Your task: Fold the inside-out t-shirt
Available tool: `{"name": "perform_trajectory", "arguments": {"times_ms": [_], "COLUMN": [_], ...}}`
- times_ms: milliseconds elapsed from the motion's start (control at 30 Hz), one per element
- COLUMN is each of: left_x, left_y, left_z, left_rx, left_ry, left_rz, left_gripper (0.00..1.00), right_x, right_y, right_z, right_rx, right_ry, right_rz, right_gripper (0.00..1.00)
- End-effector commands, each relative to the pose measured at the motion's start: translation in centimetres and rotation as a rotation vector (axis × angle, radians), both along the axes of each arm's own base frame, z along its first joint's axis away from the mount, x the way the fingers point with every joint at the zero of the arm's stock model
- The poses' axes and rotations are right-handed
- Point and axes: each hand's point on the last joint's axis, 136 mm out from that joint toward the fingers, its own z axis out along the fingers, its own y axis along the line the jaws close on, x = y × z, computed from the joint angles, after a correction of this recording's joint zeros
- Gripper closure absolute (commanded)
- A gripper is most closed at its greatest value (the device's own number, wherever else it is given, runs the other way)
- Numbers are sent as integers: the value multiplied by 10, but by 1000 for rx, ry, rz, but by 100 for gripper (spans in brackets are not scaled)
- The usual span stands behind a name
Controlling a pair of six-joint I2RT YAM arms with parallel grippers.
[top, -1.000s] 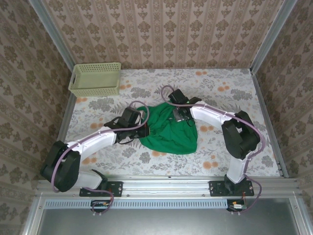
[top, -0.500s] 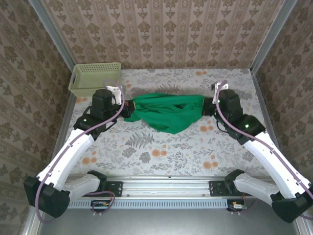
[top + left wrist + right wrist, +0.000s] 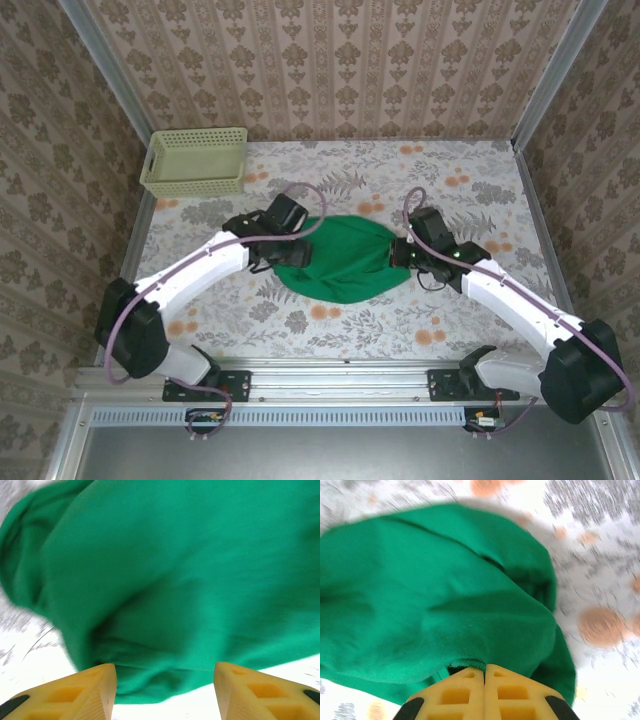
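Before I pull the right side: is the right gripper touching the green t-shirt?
Touching. In the right wrist view the right gripper is shut, and the hem of the green t-shirt runs straight into its closed tips, with no gap.

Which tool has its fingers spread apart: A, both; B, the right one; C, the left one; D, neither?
C: the left tool shows a wide gap between its yellow fingers, while the right tool is pressed shut on the edge of the green shirt.
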Motion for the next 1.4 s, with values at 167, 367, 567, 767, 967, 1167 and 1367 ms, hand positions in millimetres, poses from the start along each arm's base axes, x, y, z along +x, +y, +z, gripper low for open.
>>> {"name": "perform_trajectory", "arguments": {"times_ms": [167, 367, 567, 767, 967, 1167, 1367], "left_x": [-37, -43, -36, 16, 53, 57, 55], "left_y": [-92, -118, -131, -117, -122, -123, -113], "left_z": [10, 14, 0, -28, -54, -82, -100], "left_rx": [-261, -423, -427, -423, -336, -206, -96], "left_ry": [-63, -106, -101, -84, -56, -5, 31], "left_rz": [-139, -157, -148, -15, -2, -21, -11], "left_gripper": [48, 56, 63, 61, 60, 48, 39], "right_x": [-4, -18, -22, -27, -26, -23, -13], "right_y": [20, 23, 27, 23, -3, -23, -20], "right_z": [70, 101, 106, 90, 23, -14, -10], "right_rx": [173, 230, 249, 198, 40, -34, -55], "right_ry": [-127, -174, -187, -169, -68, -24, -30], "right_rz": [64, 105, 118, 112, 10, -83, -78], "right_gripper": [100, 100, 100, 100, 100, 100, 100]}}
